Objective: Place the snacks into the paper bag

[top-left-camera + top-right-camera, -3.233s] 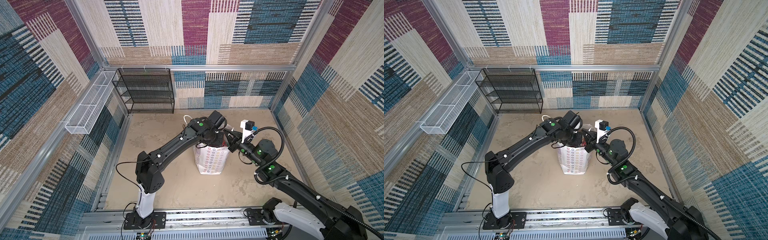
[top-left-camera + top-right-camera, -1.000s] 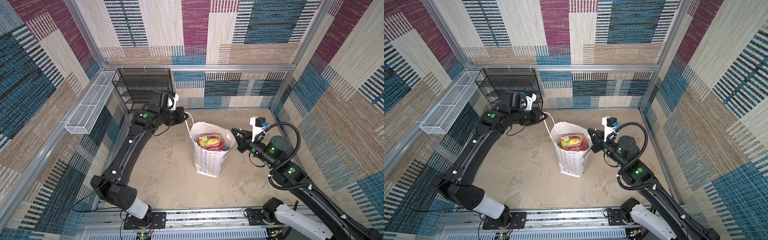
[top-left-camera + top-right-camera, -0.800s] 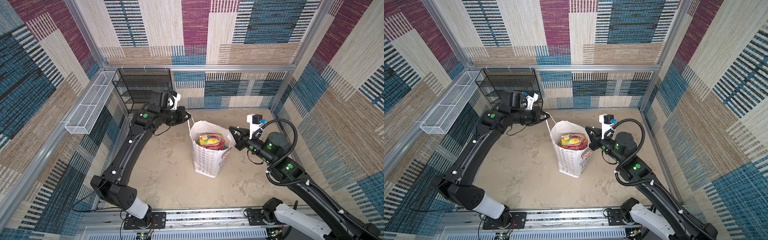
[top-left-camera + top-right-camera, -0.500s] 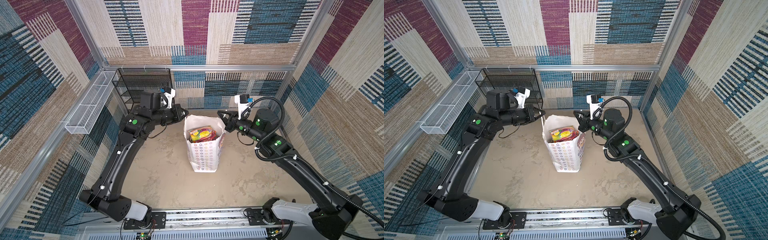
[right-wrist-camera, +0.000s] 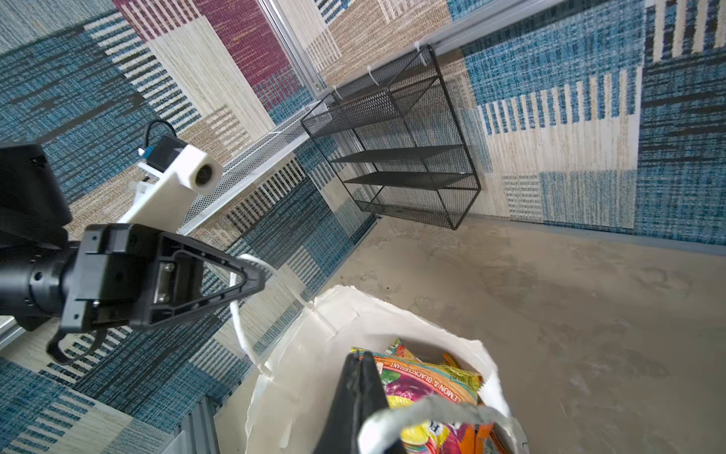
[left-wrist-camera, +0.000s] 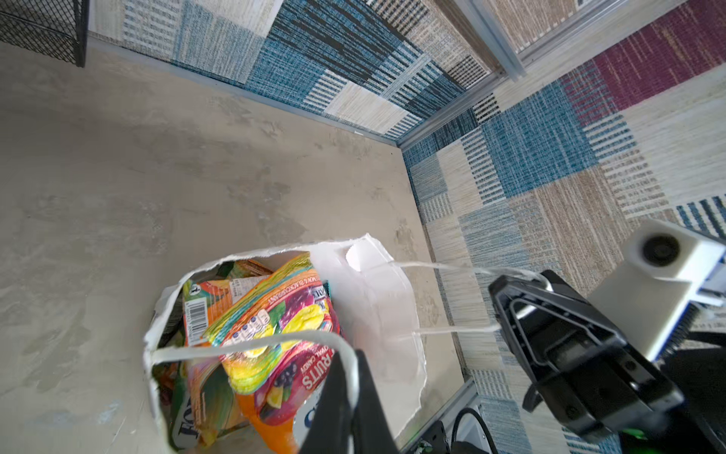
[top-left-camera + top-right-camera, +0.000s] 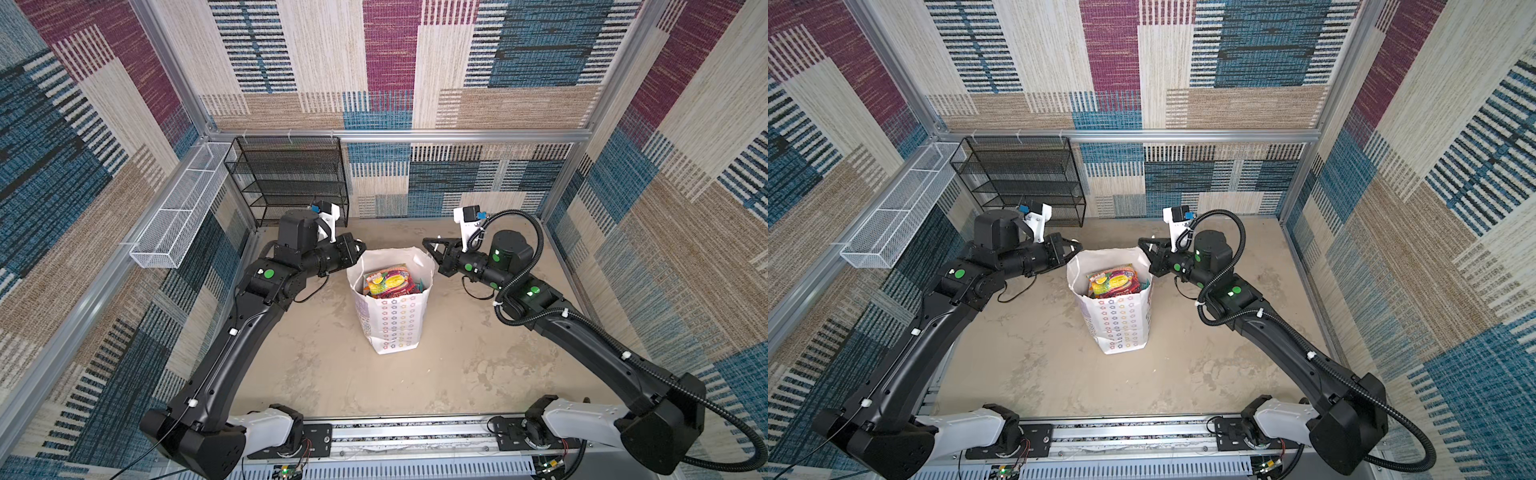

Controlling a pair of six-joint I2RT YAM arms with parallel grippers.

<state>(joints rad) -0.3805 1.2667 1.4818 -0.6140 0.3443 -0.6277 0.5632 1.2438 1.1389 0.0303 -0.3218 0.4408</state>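
The white paper bag [image 7: 395, 320] [image 7: 1121, 320] with coloured star outlines sits mid-floor in both top views, its mouth open. The snacks [image 7: 388, 282] [image 7: 1113, 280] fill it: glossy pouches in orange, yellow and purple [image 6: 275, 322] [image 5: 424, 389]. My left gripper [image 7: 360, 249] [image 7: 1077, 243] [image 6: 349, 369] is shut on the near white cord handle [image 6: 251, 342] at the bag's left rim. My right gripper [image 7: 426, 242] [image 7: 1142, 241] [image 5: 359, 361] is shut on the other cord handle [image 5: 428, 408] at the right rim. Both cords are pulled taut outward. Whether the bag's base touches the floor I cannot tell.
A black mesh rack [image 7: 291, 178] [image 5: 396, 157] stands against the back wall at the left. A white wire basket [image 7: 178, 224] hangs on the left wall. Patterned walls close in three sides; a metal rail [image 7: 415, 432] runs along the front.
Both grippers left the bag's mouth, took the cord handles and rose. The bag has shifted a little left, with the snacks showing in its mouth.
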